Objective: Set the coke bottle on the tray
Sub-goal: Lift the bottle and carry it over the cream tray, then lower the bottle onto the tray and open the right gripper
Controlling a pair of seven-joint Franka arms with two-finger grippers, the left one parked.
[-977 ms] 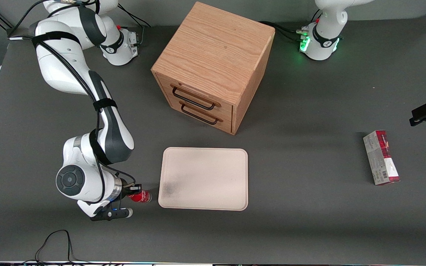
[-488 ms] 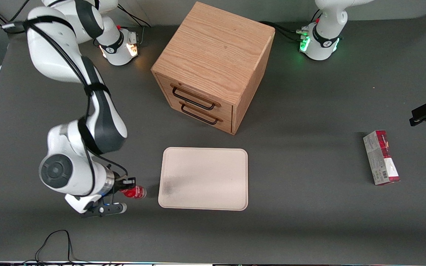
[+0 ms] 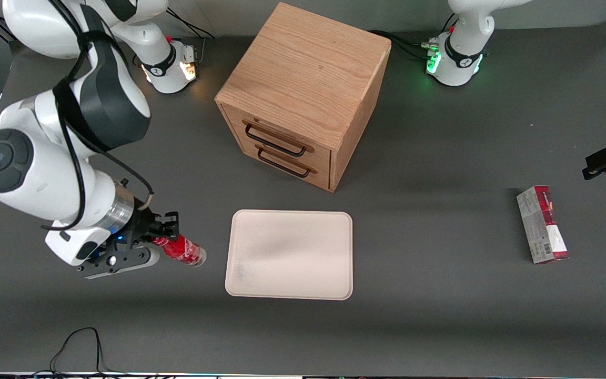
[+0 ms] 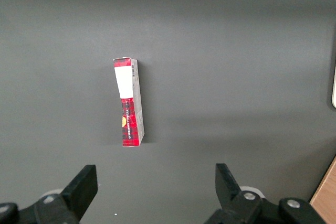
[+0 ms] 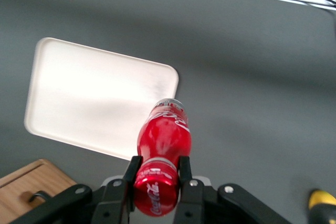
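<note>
My right gripper [image 3: 163, 234] is shut on the cap end of the coke bottle [image 3: 182, 250], a small red bottle. It holds the bottle about upright and lifted off the table, beside the tray toward the working arm's end. In the right wrist view the fingers [image 5: 132, 174] clamp the red cap, and the bottle [image 5: 164, 140] points toward the tray. The tray [image 3: 290, 254] is flat, cream-white and bare, in front of the cabinet; it also shows in the right wrist view [image 5: 94, 100].
A wooden two-drawer cabinet [image 3: 303, 95] stands farther from the front camera than the tray, both drawers closed. A red-and-grey carton [image 3: 542, 225] lies toward the parked arm's end of the table. A small yellow lump [image 5: 323, 202] shows in the right wrist view.
My gripper has risen with the bottle, lifting it off the table and keeping it about upright. The arm has swung up and away from the tray's near corner.
</note>
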